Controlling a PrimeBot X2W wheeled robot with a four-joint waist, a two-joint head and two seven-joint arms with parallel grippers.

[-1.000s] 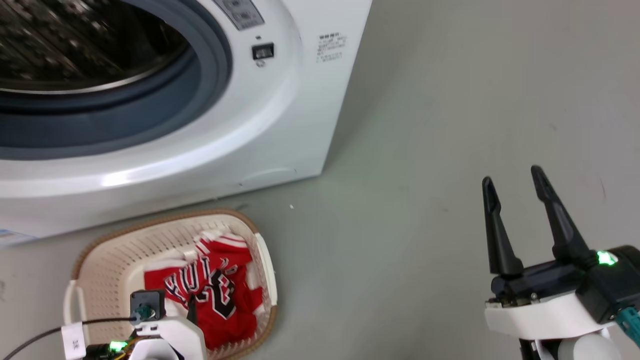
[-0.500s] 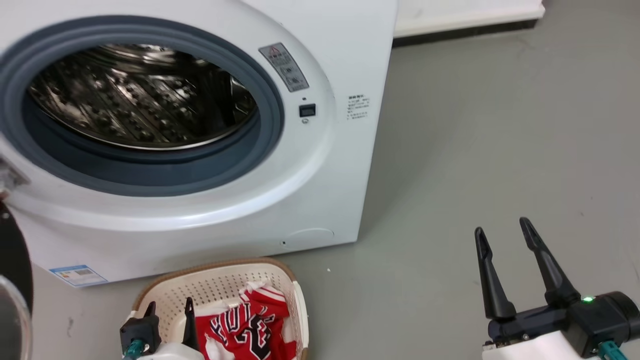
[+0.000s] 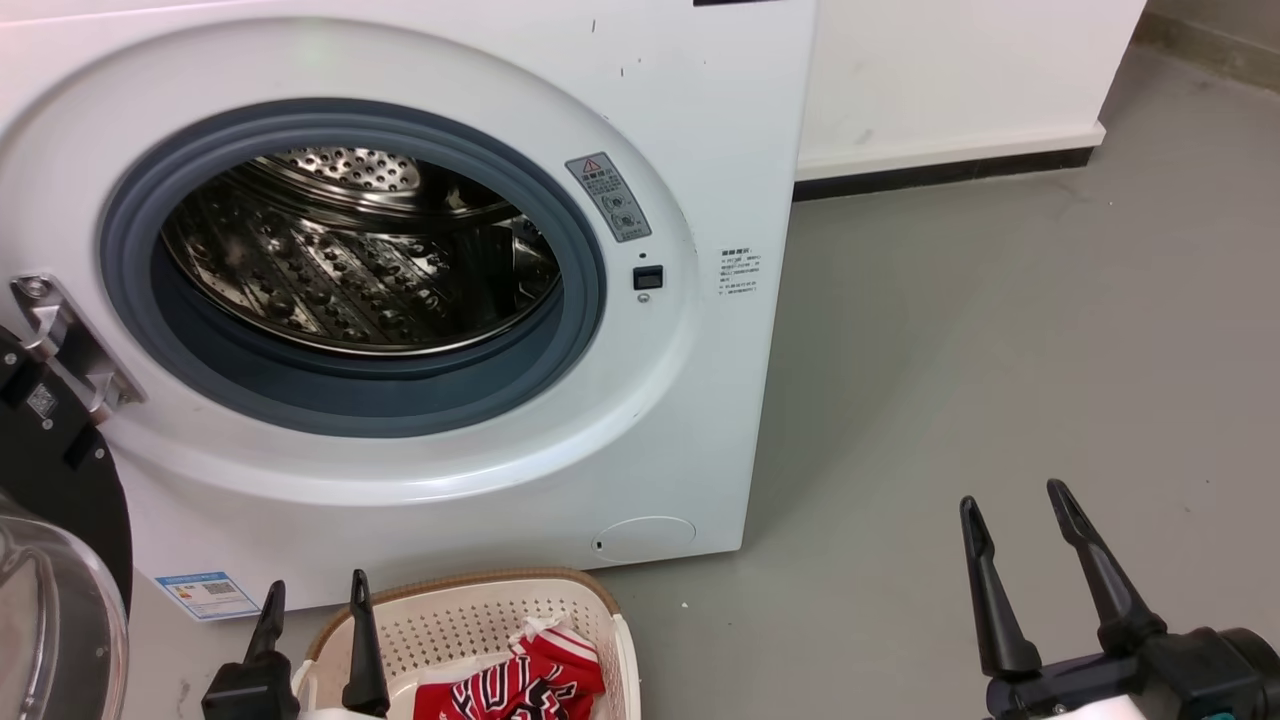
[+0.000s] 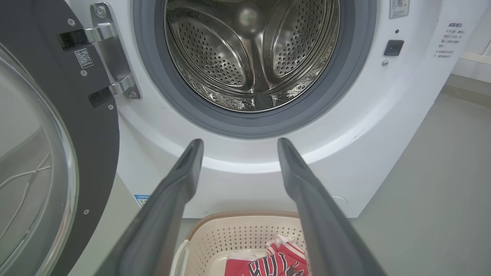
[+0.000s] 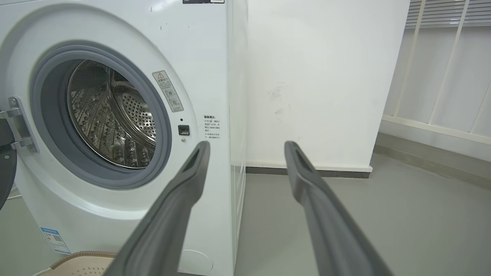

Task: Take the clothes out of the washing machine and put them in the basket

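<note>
Fingers [image 3: 364,650] of left gripper [image 3: 314,586] and right gripper [image 3: 1013,498] spread, holding nothing; clothes [image 3: 530,682] lie in basket [image 3: 470,628].

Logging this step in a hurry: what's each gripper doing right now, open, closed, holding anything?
Left gripper: jaws open, holding nothing.
Right gripper: jaws open, holding nothing.

One washing machine [image 3: 700,400] stands far left, with one door [image 3: 60,470]. One basket [image 3: 470,625] sits near, holding one red jersey [image 3: 530,680] (only part of it shows). There are two grippers, left gripper [image 3: 316,585] and right gripper [image 3: 1011,495], each with two fingers [image 3: 990,600].
</note>
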